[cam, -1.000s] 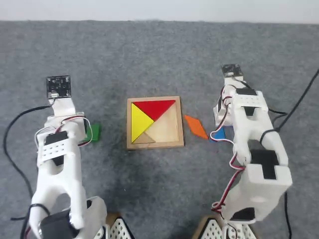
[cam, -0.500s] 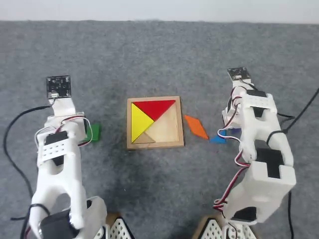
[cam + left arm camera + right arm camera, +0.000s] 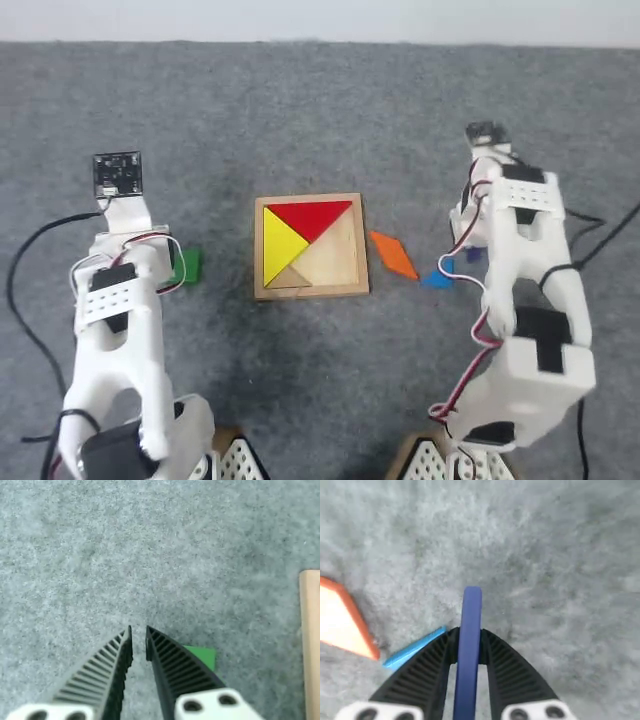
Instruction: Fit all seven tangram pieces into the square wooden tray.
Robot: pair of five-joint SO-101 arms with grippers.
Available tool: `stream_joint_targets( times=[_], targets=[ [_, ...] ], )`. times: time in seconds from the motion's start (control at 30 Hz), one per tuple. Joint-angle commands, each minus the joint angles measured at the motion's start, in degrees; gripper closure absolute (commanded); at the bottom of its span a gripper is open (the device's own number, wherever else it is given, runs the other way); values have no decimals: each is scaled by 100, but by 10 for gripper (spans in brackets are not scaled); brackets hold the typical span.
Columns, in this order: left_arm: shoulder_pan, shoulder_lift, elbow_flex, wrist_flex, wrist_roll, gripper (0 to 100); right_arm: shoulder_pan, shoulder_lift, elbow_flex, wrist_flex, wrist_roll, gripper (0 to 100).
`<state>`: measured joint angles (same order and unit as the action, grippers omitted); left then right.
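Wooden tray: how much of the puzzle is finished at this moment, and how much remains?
Done: the red triangle and yellow triangle lie inside the wooden tray. In hand: the right claw is shut on a dark blue piece, held on edge. Left: the orange piece and light blue piece beside the tray, and the green piece on its other side, all on the carpet.

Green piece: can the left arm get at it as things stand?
Probably yes. The green piece lies flat on bare carpet right beside the left gripper, which holds nothing. Nothing lies on it; the jaws, only narrowly apart, would need to open wider.
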<state>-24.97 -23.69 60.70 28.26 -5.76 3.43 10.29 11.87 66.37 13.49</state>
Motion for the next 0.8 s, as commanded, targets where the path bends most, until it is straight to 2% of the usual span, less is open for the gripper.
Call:
stream_joint_targets(
  times=[0.0, 0.1, 0.2, 0.3, 0.4, 0.7, 0.77],
  targets=[
    [53, -97, -57, -105, -70, 952, -180, -848, -527, 426, -149, 992],
    [53, -97, -57, -105, -70, 952, -743, -1156, -589, 778, -158, 992],
    [53, -97, -48, -105, -70, 952, -1613, -1182, -571, 927, -79, 992],
    [53, -97, -48, -105, -79, 952, -2457, -963, -589, 892, 281, 992],
    [53, -88, -48, -105, -79, 952, -3011, -585, -659, 646, 633, 992],
    [53, -88, -48, -105, -79, 952, -3169, 875, -1846, 637, 598, 992],
    [53, -88, -48, -105, -79, 952, -3187, 1174, -2163, 813, 387, 990]
  ],
)
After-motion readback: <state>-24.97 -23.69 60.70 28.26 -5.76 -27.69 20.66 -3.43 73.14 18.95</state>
